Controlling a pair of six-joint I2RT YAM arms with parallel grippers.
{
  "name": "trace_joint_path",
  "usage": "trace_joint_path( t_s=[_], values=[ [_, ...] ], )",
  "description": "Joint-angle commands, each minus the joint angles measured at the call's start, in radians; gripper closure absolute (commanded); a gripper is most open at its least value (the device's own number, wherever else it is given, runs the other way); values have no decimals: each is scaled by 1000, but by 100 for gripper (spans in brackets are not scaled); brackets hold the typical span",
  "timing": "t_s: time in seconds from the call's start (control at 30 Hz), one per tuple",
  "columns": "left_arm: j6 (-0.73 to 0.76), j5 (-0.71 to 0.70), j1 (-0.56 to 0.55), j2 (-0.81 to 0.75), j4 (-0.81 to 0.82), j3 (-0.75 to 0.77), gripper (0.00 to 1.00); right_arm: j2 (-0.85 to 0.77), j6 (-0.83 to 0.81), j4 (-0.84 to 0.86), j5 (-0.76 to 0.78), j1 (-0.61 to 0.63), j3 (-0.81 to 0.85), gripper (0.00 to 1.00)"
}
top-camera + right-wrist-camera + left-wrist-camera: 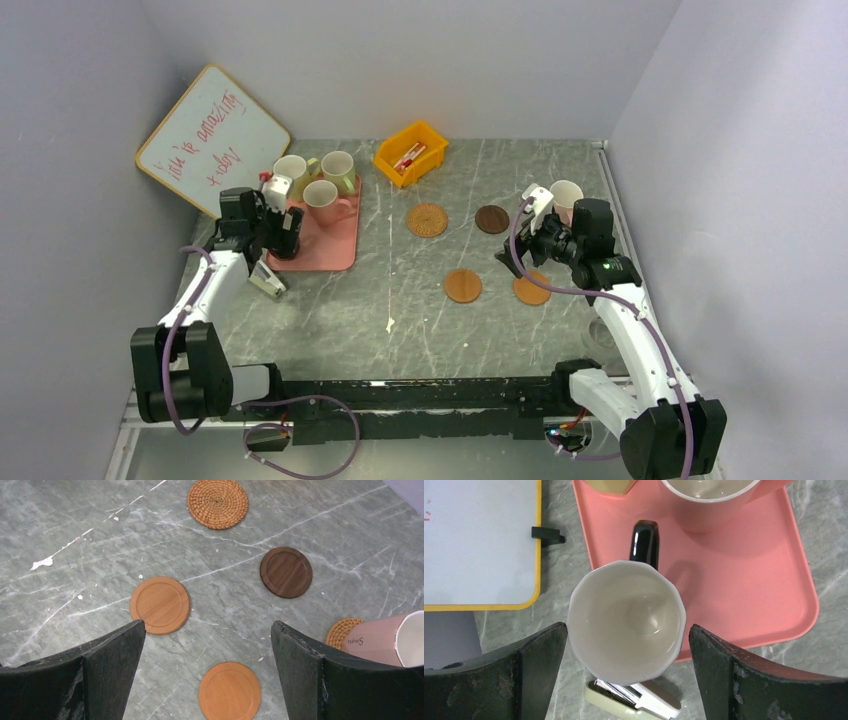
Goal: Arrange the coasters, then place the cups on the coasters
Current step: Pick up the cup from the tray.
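- The left end effector (628,631), jaws apart, straddles the black cup (624,615) at the edge of the pink tray (744,595); the body should be gripped squarely, handle avoided.
- The right end effector (207,627), likewise apart, hangs over the coasters (160,605) on the worktop (75,530).

Top external looks down from high at the near edge across the whole counter (400,300); left wrist hangs close above the pink tray (749,580); right wrist overlooks coasters (160,605); both patches also show overhead.
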Motion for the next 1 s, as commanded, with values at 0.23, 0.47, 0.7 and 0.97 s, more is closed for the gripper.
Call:
trace_joint_path(
  t_s=[0.23,0.47,0.7,0.97],
  values=[
    [-13,8,18,39,26,33,4,-21,-15,26,-28,3,0,0],
    [-28,2,26,-23,60,12,4,-19,-16,26,-28,3,-1,0],
    [-24,-8,28,43,35,33,4,-22,-15,25,-30,3,-1,0],
    [-26,23,35,91,34,43,4,-20,-17,25,-31,3,0,0]
  ],
)
